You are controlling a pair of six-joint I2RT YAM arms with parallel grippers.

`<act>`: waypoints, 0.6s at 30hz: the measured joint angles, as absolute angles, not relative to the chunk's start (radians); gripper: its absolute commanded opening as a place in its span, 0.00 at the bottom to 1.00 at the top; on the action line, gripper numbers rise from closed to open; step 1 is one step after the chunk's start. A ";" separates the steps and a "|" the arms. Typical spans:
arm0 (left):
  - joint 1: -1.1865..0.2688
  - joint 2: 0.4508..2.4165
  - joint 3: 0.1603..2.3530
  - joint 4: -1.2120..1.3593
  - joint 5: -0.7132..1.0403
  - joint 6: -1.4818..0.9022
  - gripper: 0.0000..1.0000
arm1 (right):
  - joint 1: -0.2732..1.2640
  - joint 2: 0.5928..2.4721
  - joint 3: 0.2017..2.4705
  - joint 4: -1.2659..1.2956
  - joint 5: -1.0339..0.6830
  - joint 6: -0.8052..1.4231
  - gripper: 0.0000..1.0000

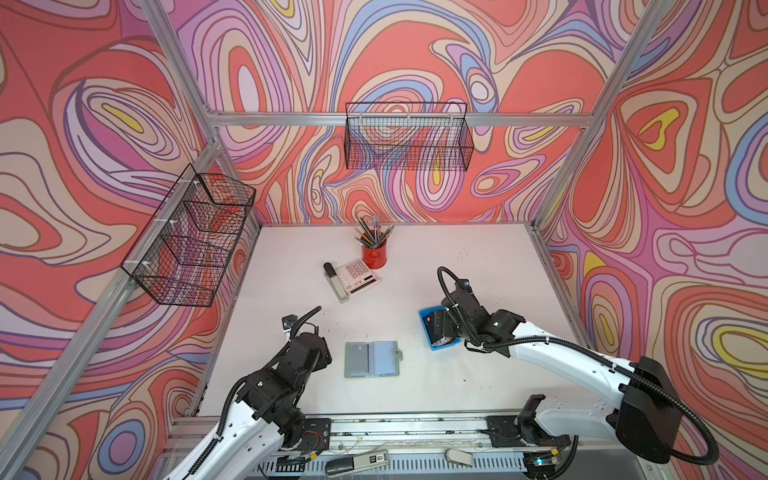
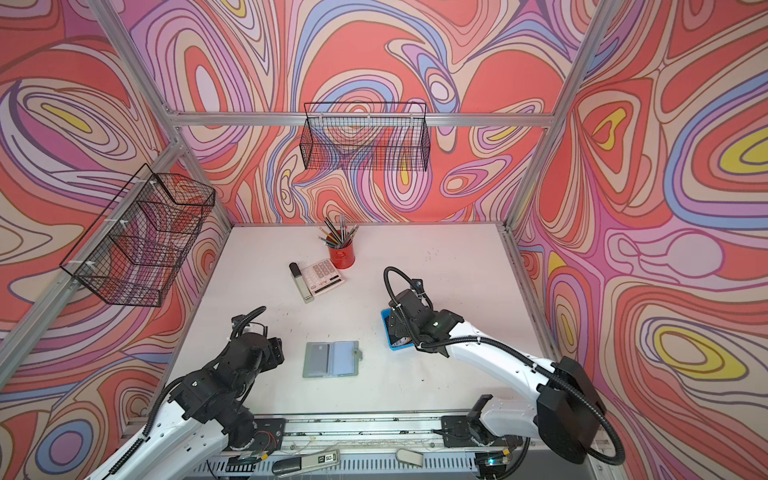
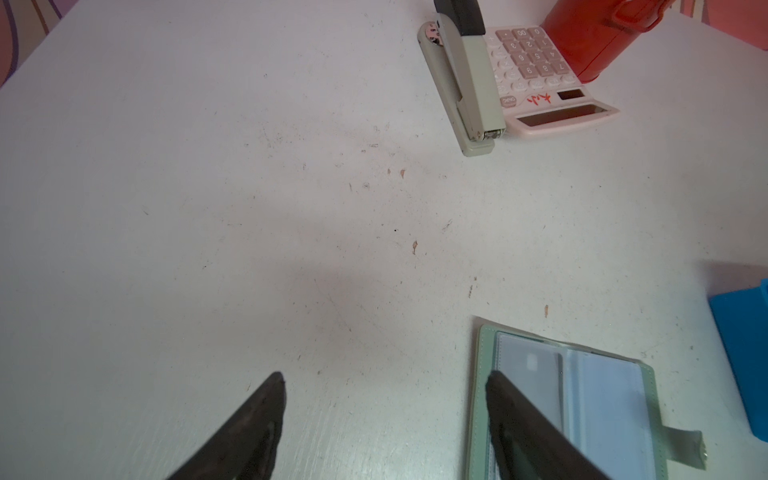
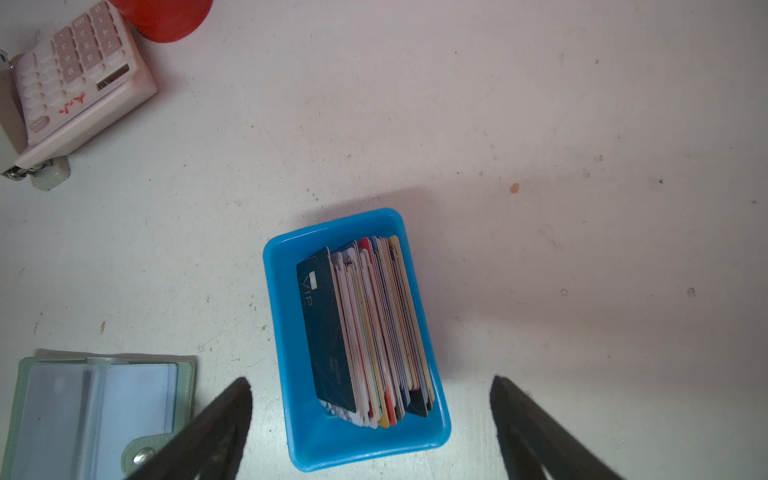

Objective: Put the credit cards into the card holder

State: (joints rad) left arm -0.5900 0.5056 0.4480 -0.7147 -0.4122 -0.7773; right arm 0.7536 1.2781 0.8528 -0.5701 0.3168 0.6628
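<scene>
The cards (image 4: 365, 328) stand on edge in the blue tray (image 4: 276, 299), right of the surface's (image 1: 291, 249) middle, directly beneath the right end effector (image 4: 370, 379). Its open, empty fingers (image 4: 216, 424) straddle the stack, closing line across the cards' faces. The holder (image 1: 371, 358) lies open near the front edge, beside the left end effector (image 3: 385, 374), also open and empty.

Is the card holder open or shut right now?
Open: the card holder lies spread flat, clear sleeves up, snap tab unfastened.
</scene>
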 measured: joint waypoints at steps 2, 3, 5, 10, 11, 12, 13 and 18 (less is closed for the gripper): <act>-0.590 0.509 0.448 -0.713 -0.408 -0.777 0.77 | 0.754 1.303 0.866 -0.569 0.301 0.657 0.90; -0.590 0.513 0.448 -0.714 -0.407 -0.776 0.77 | 0.754 1.315 0.871 -0.569 0.295 0.654 0.90; -0.590 0.522 0.448 -0.714 -0.401 -0.774 0.77 | 0.754 1.353 0.889 -0.572 0.287 0.645 0.88; -0.590 0.526 0.448 -0.713 -0.397 -0.770 0.77 | 0.754 1.434 0.920 -0.585 0.290 0.635 0.89; -0.590 0.526 0.448 -0.713 -0.395 -0.770 0.77 | 0.754 1.443 0.920 -0.589 0.297 0.635 0.90; -0.590 0.526 0.448 -0.713 -0.394 -0.770 0.77 | 0.754 1.446 0.920 -0.597 0.303 0.635 0.91; -0.590 0.526 0.448 -0.713 -0.393 -0.770 0.77 | 0.754 1.448 0.920 -0.604 0.311 0.635 0.92; -0.590 0.526 0.448 -0.713 -0.392 -0.770 0.77 | 0.753 1.452 0.920 -0.608 0.336 0.634 0.91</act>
State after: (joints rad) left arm -0.5900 0.5262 0.4477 -0.7132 -0.3923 -0.7696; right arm 0.7528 1.4525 0.9195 -0.6079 0.3363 0.6338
